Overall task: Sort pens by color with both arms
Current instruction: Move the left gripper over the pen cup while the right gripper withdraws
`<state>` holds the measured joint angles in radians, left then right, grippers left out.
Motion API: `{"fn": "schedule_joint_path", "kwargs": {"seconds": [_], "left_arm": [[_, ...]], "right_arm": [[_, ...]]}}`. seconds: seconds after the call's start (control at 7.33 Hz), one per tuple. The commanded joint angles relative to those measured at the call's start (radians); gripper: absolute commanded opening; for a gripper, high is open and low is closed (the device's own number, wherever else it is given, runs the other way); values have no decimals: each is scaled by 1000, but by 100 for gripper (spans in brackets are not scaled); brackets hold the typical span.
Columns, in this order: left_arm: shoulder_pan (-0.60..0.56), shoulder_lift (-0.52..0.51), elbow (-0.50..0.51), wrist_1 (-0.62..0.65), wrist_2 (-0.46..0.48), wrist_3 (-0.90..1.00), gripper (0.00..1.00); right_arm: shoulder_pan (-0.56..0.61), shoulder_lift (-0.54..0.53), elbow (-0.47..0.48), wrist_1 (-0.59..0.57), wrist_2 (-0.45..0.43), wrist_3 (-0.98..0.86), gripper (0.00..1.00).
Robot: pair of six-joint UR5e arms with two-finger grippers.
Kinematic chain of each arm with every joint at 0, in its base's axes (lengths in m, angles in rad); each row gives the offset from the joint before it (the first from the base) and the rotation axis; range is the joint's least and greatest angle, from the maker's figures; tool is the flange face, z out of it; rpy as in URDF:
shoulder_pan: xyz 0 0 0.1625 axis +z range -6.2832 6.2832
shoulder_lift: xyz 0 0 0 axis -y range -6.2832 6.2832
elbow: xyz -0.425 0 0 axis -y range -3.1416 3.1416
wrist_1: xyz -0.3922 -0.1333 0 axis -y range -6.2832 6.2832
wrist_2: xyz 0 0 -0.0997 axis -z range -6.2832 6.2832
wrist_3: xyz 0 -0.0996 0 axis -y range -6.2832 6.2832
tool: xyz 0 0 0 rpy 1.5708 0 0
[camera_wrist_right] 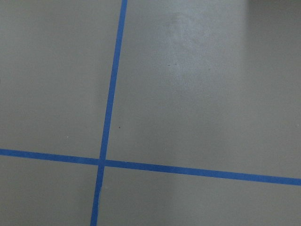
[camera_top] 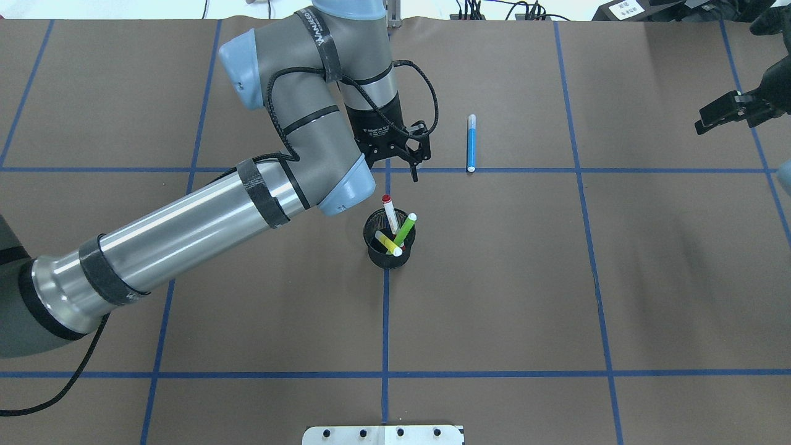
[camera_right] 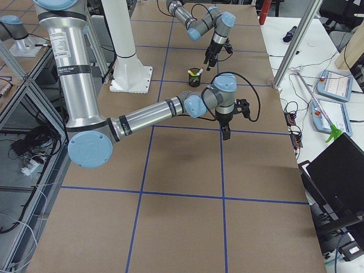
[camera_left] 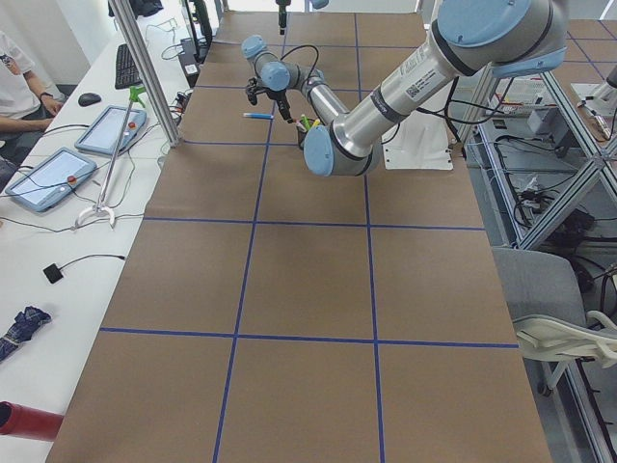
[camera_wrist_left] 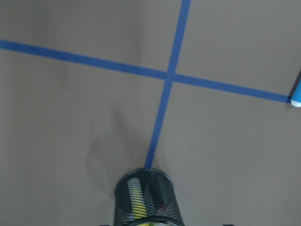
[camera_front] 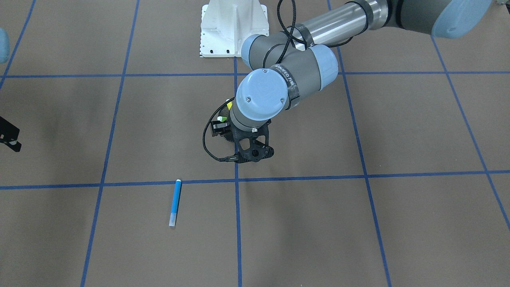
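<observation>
A black mesh cup [camera_top: 389, 247] stands near the table's middle and holds three pens: a white one with a red cap [camera_top: 389, 213], a light green one [camera_top: 405, 228] and a yellow one [camera_top: 388, 243]. A blue pen [camera_top: 471, 142] [camera_front: 175, 202] lies flat on the table, on the robot's right of the cup. My left gripper [camera_top: 393, 168] [camera_front: 252, 153] hangs open and empty just beyond the cup, whose mesh [camera_wrist_left: 146, 197] fills the bottom of the left wrist view. My right gripper [camera_top: 717, 117] [camera_front: 10, 137] sits far off at the table's right edge; its jaws stand wide open.
Blue tape lines [camera_top: 386, 321] divide the brown table into squares. The white pedestal base [camera_front: 233, 28] stands at the robot's side. Beyond the far edge runs a bench with tablets [camera_left: 111, 130], cables and a seated person [camera_left: 14, 82].
</observation>
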<state>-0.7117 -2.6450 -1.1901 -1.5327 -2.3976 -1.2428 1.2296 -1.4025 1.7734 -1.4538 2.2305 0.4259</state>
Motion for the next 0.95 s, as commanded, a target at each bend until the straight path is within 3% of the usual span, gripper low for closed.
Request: {"fn": "schedule_joint_path", "kwargs": {"seconds": [0.0,0.68,0.82], "left_arm": [[1,-4,7,-3,-3,-6,84],[-15,50,-48,-6,-3,-4,83],[-11,50,-48,-6,-3,-7,78]], "right_arm": [[4,0,0,-3,1,-9,98],[4,2,0,-3,1,-4,98],[4,0,0,-3,1,-4,98]]}}
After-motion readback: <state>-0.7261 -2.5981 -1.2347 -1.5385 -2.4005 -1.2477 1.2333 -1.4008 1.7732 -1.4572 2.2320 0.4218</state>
